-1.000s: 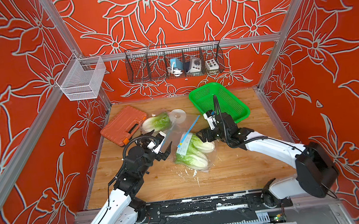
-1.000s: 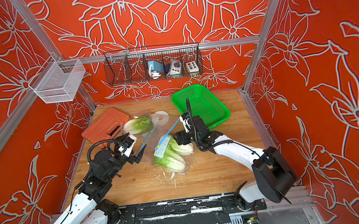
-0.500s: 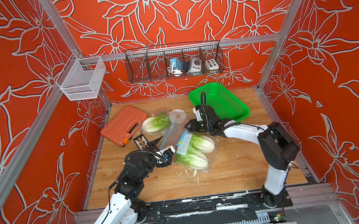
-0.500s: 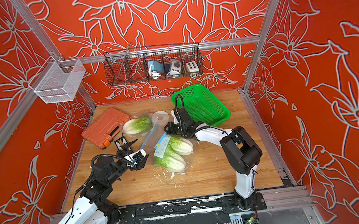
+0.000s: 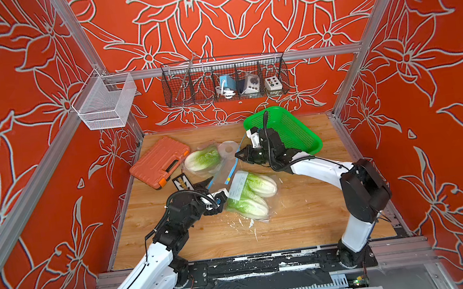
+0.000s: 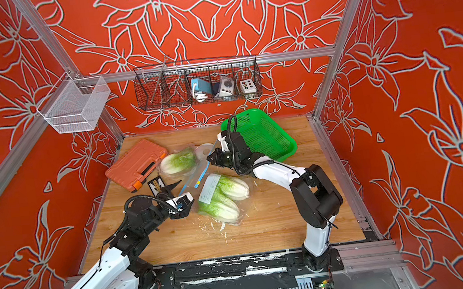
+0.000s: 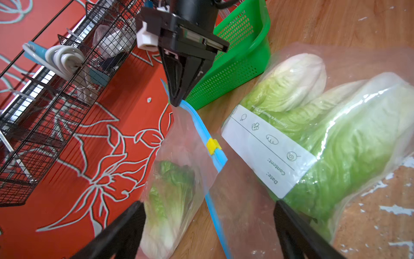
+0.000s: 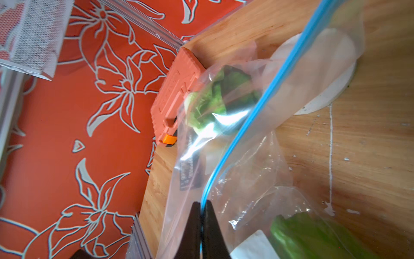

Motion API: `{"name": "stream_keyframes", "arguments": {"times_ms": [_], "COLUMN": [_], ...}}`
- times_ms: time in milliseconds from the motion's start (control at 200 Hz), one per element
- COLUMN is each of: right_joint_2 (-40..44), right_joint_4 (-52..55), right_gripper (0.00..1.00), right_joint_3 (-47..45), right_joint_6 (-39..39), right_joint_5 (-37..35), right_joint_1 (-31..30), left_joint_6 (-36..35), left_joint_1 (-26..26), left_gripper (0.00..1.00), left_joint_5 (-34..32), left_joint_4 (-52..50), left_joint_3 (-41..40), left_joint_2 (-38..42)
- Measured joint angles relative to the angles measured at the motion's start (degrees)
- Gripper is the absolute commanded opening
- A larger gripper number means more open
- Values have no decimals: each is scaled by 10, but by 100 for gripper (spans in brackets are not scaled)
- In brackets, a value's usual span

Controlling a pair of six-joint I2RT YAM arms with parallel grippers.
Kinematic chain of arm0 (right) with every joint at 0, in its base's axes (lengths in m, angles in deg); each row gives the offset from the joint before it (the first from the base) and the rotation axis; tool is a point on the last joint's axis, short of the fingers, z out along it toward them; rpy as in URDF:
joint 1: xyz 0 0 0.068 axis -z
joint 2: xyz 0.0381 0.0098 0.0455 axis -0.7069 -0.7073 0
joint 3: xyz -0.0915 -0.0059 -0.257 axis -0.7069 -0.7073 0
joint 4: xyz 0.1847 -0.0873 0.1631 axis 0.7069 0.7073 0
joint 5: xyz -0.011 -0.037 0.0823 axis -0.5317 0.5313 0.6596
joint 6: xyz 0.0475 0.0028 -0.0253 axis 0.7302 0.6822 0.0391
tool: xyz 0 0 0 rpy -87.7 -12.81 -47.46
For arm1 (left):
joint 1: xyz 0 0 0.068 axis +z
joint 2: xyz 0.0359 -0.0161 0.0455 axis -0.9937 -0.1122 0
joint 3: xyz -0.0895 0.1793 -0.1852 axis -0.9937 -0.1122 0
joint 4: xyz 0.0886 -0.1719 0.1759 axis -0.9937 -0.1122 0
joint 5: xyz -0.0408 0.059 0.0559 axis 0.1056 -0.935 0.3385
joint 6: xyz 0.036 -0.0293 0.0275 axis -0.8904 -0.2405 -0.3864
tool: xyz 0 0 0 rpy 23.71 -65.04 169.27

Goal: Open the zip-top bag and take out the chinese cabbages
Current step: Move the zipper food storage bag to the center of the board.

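Where the left wall meets the metal frame, a white wire basket (image 5: 105, 106) hangs on the rail. Below it, an orange case (image 5: 159, 163) lies closed near the left edge of the bench (image 5: 307, 219). Just right of the case, the left fingers (image 7: 121, 231) stand wide apart and hold nothing. In the left wrist view, clear plastic of the zip-top bag (image 7: 192, 134) lies between them.

One chinese cabbage (image 5: 203, 161) lies beside the case, seen through clear film; I cannot tell whether it is inside the bag. A white disc (image 5: 228, 148) sits just right of it, partly under plastic. The bag's blue zip strip (image 8: 264, 94) runs slantwise across the middle of the bench, with a yellow slider (image 7: 213, 146) partway along it.

Right of the strip, two more chinese cabbages (image 5: 249, 205) lie side by side inside the bag, on the bench, with a white label (image 7: 266, 148) across their leafy ends. The right fingers (image 8: 192, 231) are pressed together partway along the zip strip, pinching it. Behind that arm, a green basket (image 5: 294, 135) sits at the back right of the bench.
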Motion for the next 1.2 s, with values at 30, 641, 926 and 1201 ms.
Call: {"name": "stream_keyframes", "arguments": {"times_ms": [30,641,926,1201], "right_joint_2": [6,50,63,195], "right_joint_4": [-4,-38,-38,-25], "right_gripper": [0,0,40,65], "right_joint_3": [0,-25,-27,-136], "right_joint_6": [3,25,13,-112], "right_joint_5": [3,13,13,-21], "right_joint_1": [0,0,0,0], "left_joint_6": [-3,68,95,160], "left_joint_1": [0,-4,-4,-3], "left_gripper": [84,40,5,4], "left_joint_5": [0,-35,-29,-63], "left_joint_4": [8,172,193,194], "left_joint_3": [4,74,78,82], "left_joint_2": [-13,-185,-187,-187]}}
